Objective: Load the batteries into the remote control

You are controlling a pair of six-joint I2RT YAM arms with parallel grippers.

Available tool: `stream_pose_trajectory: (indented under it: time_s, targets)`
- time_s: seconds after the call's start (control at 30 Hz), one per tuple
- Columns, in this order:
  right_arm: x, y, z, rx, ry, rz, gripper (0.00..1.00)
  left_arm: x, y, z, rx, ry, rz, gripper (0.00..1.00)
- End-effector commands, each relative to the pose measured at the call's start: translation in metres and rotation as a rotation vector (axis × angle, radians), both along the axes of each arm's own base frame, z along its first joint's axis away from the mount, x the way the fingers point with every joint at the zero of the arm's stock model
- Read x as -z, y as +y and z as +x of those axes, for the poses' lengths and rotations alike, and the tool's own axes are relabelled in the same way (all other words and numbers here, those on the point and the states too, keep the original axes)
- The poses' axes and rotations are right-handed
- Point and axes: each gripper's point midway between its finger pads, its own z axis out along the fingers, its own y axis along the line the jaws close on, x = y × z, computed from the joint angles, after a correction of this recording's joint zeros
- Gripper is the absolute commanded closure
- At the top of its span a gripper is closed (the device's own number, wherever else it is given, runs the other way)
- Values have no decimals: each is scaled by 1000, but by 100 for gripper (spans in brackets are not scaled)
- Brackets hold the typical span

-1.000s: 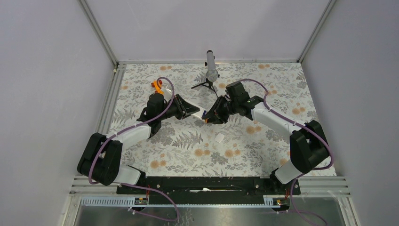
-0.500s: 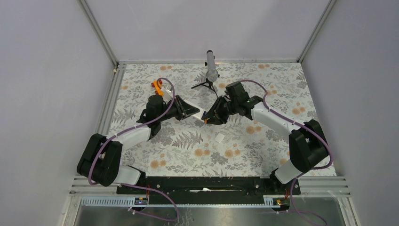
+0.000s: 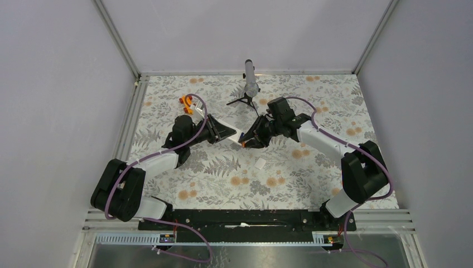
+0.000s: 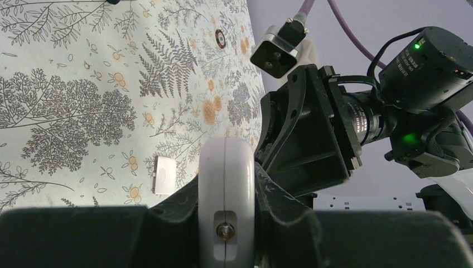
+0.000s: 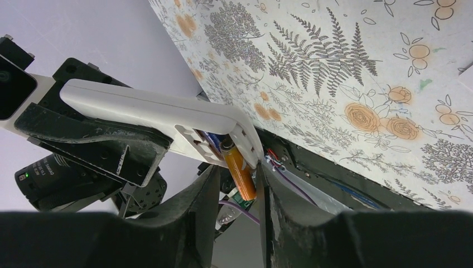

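Above the middle of the bench [image 3: 312, 184], a little toward its far edge, the two arms meet tip to tip. The left claw [image 3: 227, 132] is clamped narrow on the remote control [image 5: 150, 111], which it holds off the bench. In the left wrist view the remote's rounded white end stands edge-on between the dark fingers [image 4: 184, 209]. In the right wrist view the remote runs lengthwise from the left, with its open battery bay facing the camera at the near end. The right claw [image 3: 249, 139] is part open around the orange battery [image 5: 239, 167], not pinching it between its two fingers. The battery's upper end sits in the mouth of the bay, against the remote's end wall, and its lower end slants out below the remote. Whether it is seated on a contact cannot be told. Just beside it in the bay lies a dark slender shape that looks like the dark blue-purple battery [image 5: 208, 143], mostly hidden by the bay's edge. On the bench below the claws, nearer the front edge, lies the white square cover [image 3: 260, 162], flat and apart from both arms. The orange toy piece [image 3: 186, 103] rests near the far left corner, behind the left arm. A grey cylinder on a tripod [image 3: 250, 84] stands at the middle of the far edge.
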Motion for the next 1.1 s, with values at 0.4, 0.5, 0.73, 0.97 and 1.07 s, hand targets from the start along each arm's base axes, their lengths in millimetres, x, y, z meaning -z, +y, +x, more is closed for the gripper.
stream_pose_trajectory:
  time_s: [0.4, 0.5, 0.73, 0.97, 1.07]
  targets:
    - [-27, 8, 9, 21, -30, 124, 53, -20, -10, 2, 17, 157, -41, 100]
    - [-28, 8, 11, 33, -30, 125, 52, -21, -10, 2, 10, 172, -35, 100]
    - [-37, 13, 15, 30, -44, 168, 56, -14, -9, 4, 1, 183, -22, 100]
    - [-41, 16, 12, 8, -40, 200, 59, -12, -10, 5, 6, 184, -16, 100]
    - [-40, 16, 10, 0, -33, 205, 59, -12, -11, 6, 11, 187, -18, 100]
